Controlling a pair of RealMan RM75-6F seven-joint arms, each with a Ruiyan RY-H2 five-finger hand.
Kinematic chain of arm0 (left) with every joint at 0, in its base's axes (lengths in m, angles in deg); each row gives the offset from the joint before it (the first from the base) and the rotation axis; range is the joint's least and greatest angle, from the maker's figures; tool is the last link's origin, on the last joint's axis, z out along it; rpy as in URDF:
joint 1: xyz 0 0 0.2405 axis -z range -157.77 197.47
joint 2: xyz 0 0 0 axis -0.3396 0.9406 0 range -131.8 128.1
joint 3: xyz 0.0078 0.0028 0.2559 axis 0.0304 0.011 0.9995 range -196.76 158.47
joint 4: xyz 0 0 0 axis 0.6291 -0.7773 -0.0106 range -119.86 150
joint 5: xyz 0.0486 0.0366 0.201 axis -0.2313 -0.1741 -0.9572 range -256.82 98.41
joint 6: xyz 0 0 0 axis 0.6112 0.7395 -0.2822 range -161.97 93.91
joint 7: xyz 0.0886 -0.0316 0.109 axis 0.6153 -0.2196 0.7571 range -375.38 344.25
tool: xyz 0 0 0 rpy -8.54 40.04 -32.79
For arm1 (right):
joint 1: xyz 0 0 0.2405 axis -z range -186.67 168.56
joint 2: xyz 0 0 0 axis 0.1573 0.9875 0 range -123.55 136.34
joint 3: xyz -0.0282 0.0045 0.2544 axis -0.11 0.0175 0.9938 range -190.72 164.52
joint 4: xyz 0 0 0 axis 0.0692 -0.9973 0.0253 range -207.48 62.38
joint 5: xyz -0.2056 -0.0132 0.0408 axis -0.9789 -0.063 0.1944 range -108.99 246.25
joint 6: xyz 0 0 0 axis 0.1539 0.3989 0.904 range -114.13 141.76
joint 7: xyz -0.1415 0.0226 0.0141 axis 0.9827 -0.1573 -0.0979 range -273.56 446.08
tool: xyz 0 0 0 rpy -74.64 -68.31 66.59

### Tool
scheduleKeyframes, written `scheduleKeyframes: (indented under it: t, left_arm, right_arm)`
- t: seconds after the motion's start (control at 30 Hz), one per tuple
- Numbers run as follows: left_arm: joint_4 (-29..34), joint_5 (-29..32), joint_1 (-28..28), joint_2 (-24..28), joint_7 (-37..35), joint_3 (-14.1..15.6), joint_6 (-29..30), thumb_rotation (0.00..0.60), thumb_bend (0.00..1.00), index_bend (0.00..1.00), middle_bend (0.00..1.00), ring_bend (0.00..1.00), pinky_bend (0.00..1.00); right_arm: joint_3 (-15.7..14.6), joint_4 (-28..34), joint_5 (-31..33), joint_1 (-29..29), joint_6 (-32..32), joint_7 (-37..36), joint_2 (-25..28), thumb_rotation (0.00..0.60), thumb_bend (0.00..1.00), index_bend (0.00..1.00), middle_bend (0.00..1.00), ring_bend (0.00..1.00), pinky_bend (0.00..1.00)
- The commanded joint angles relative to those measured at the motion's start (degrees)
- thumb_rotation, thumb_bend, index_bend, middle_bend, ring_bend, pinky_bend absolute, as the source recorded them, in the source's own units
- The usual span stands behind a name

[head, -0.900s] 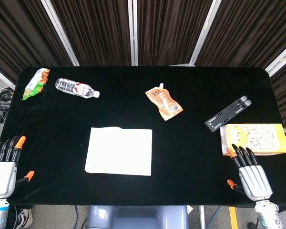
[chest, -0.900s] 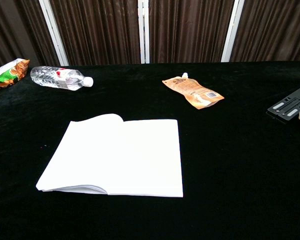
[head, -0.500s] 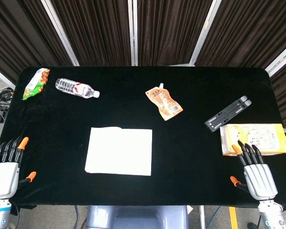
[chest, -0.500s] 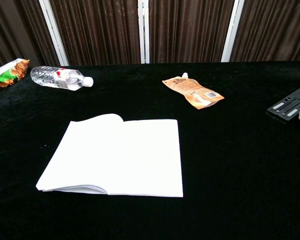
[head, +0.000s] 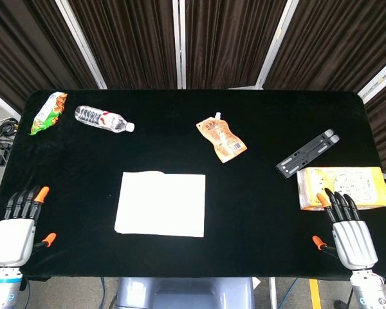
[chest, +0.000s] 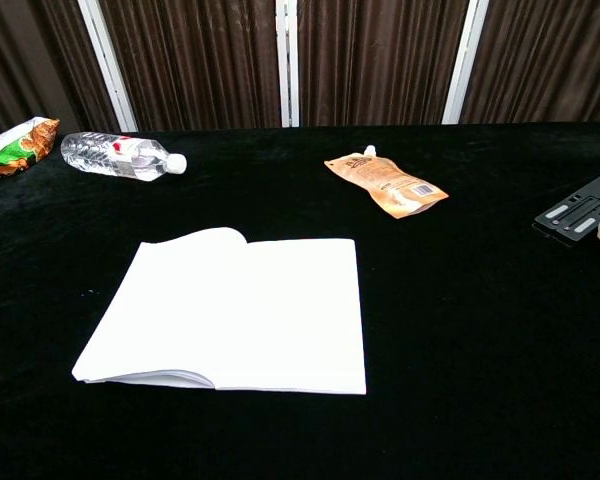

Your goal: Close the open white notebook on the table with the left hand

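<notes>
Our left hand begins its approach; the white notebook is not yet touched.

Our left hand [head: 16, 226] has moved a little inward from the table's 8 o'clock corner since a second ago, fingers straight and apart, holding nothing. The white notebook [head: 160, 204] has not moved: it lies open and flat near the table's middle, toward 6 o'clock, well apart from the hand. Our right hand [head: 351, 233] has drawn back toward the 4 o'clock corner, also spread and empty, just beside the yellow box [head: 343, 185]. We judge the closing is only starting.
</notes>
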Motion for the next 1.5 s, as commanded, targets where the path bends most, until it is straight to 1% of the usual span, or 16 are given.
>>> scheduleKeyframes:
  t: [0.03, 0.17, 0.27, 0.33, 0.5, 0.7, 0.9, 1.1, 1.27, 1.5]
  left_arm:
    - [-0.3, 0.0, 1.2, -1.5, 1.8, 0.4, -2.3, 0.600, 0.12, 0.00, 0.00, 0.00, 0.00]
    - [-0.6, 0.6, 3.1, -4.0, 4.2, 0.5, -5.9, 0.600, 0.13, 0.00, 0.00, 0.00, 0.00]
    - [-1.3, 1.6, 4.8, -6.5, 7.1, 0.0, -8.6, 0.600, 0.17, 0.00, 0.00, 0.00, 0.00]
    - [-1.8, 2.5, 5.9, -8.1, 9.0, -0.3, -10.3, 0.600, 0.18, 0.00, 0.00, 0.00, 0.00]
    - [-3.8, 4.4, 8.1, -12.3, 12.9, -0.8, -13.5, 0.600, 0.19, 0.00, 0.00, 0.00, 0.00]
    - [-6.0, 8.6, 10.5, -17.2, 17.8, -1.9, -17.2, 0.600, 0.19, 0.00, 0.00, 0.00, 0.00]
    - [-7.7, 11.0, 11.9, -20.6, 20.0, -2.0, -18.6, 0.600, 0.19, 0.00, 0.00, 0.00, 0.00]
    - [-8.8, 11.0, 12.7, -23.2, 20.9, -1.3, -18.8, 0.600, 0.19, 0.00, 0.00, 0.00, 0.00]
    - [-9.8, 11.2, 13.6, -24.6, 21.5, -1.6, -18.9, 0.600, 0.19, 0.00, 0.00, 0.00, 0.00]
    - [-11.7, 13.0, 14.9, -26.4, 22.5, -2.1, -19.7, 0.600, 0.20, 0.00, 0.00, 0.00, 0.00]
  right_arm:
    - [0.0, -0.2, 0.3, -0.1, -0.3, -0.1, 0.0, 0.600, 0.06, 0.00, 0.00, 0.00, 0.00]
    - [0.0, 0.1, 0.2, -0.1, -0.3, -0.5, 0.2, 0.600, 0.06, 0.00, 0.00, 0.00, 0.00]
    - [0.0, 0.3, 0.2, 0.0, -0.2, -0.9, 0.4, 0.600, 0.06, 0.00, 0.00, 0.00, 0.00]
    - [0.1, 0.4, 0.3, 0.0, -0.2, -1.1, 0.6, 0.600, 0.06, 0.00, 0.00, 0.00, 0.00]
    - [-0.1, 0.7, 0.1, 0.0, -0.2, -1.6, 0.8, 0.600, 0.06, 0.00, 0.00, 0.00, 0.00]
    - [-0.4, 0.7, 0.0, -0.1, -0.7, -1.8, 0.8, 0.600, 0.06, 0.00, 0.00, 0.00, 0.00]
    - [-0.2, 1.0, 0.2, -0.1, -0.6, -2.7, 1.2, 0.600, 0.06, 0.00, 0.00, 0.00, 0.00]
    - [-0.4, 1.4, -0.2, 0.0, -0.5, -3.0, 1.5, 0.600, 0.06, 0.00, 0.00, 0.00, 0.00]
    - [-0.5, 1.4, -0.3, 0.0, -0.5, -2.9, 1.5, 0.600, 0.06, 0.00, 0.00, 0.00, 0.00]
    - [-0.8, 1.5, -0.7, 0.0, -0.7, -3.0, 1.5, 0.600, 0.06, 0.00, 0.00, 0.00, 0.00]
